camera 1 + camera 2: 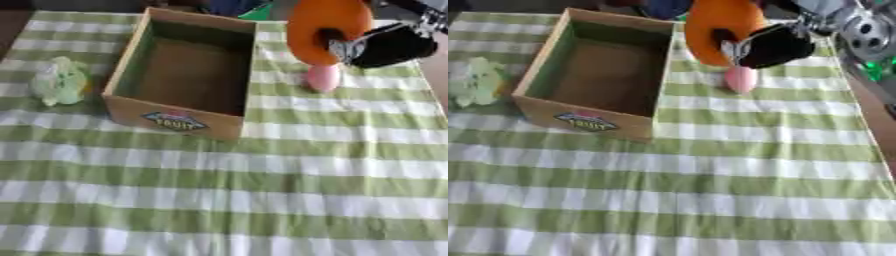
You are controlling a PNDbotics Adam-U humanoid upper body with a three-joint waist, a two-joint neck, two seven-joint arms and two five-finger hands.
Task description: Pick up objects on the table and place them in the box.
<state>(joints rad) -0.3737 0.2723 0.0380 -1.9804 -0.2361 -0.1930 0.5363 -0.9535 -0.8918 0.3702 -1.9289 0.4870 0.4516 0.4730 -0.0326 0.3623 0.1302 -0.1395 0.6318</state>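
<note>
An open cardboard box (131, 60) with a fruit label on its front stands at the upper left of the green-and-white checked cloth; nothing shows inside it. My right hand (385, 47) comes in from the upper right and is shut on a large orange object (328, 22), held above the cloth just right of the box. A small pink rounded object (323, 77) sits directly under the orange one; I cannot tell whether it lies on the cloth or hangs from it. A pale green object (59, 80) lies on the cloth left of the box. My left hand is out of sight.
The checked tablecloth (262, 190) covers the whole near half of the table. A blue and a green shape (236, 7) show beyond the box at the far edge. The table's right edge (437, 85) runs close to my right arm.
</note>
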